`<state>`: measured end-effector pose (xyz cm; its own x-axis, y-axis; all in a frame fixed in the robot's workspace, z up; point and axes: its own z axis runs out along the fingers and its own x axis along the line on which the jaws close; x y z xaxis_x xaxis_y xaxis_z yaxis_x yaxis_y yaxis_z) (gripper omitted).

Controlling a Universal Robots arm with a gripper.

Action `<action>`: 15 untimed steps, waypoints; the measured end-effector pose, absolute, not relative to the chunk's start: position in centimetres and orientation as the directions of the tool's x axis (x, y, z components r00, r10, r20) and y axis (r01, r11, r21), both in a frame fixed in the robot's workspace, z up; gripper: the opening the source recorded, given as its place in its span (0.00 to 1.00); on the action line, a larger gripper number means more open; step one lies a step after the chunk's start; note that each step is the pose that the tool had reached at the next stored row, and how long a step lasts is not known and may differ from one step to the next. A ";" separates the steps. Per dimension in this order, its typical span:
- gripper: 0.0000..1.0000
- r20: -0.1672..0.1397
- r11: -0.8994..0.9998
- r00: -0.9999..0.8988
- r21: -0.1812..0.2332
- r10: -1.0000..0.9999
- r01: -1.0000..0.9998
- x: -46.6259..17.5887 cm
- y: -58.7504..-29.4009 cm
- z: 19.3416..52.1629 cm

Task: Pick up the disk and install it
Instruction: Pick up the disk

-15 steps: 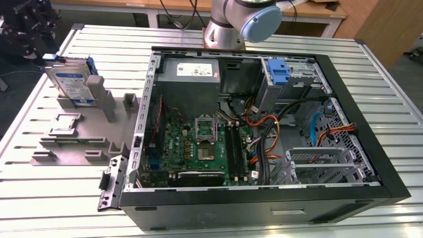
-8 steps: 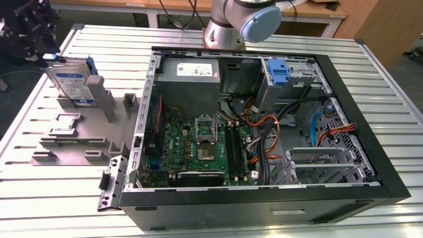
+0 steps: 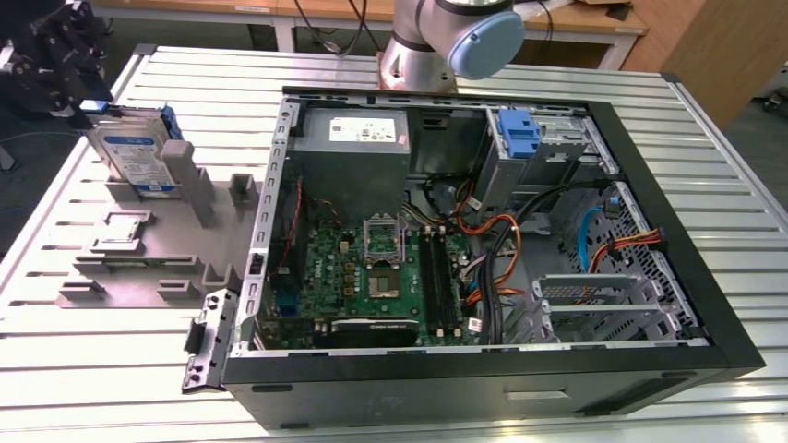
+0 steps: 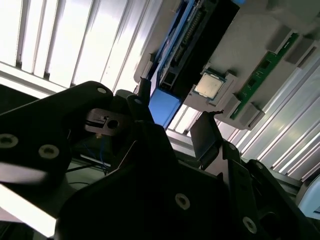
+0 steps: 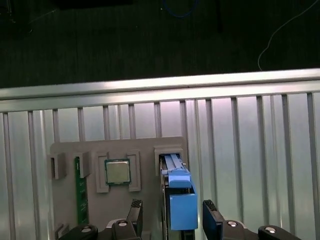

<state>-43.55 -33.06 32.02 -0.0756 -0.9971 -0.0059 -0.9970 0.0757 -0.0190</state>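
Note:
The disk stands on edge in a slot of the grey fixture at the exterior view's left, its blue-and-white label facing out and blue rails round its edges. My black gripper hovers at its upper end. In the first wrist view the disk is edge-on, and the gripper is open with one finger on each side of the blue end tab, a gap on both sides. The second wrist view shows the same blue tab between the fingers.
An open computer case lies at centre and right, holding a green motherboard, cables and a drive bay with a blue caddy. The fixture also holds a processor chip and a green memory stick. Slatted metal table.

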 end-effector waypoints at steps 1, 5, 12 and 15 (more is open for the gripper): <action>0.59 -0.006 0.074 -0.074 -0.019 -0.997 -0.997 -43.6 -33.0 31.9; 0.59 -0.007 0.070 -0.070 -0.019 -0.998 -0.997 -43.6 -33.0 31.6; 0.59 -0.009 0.069 -0.069 -0.019 -0.998 -0.997 -43.6 -32.9 31.1; 0.59 -0.009 0.069 -0.069 -0.019 -0.998 -0.997 -43.6 -32.9 31.0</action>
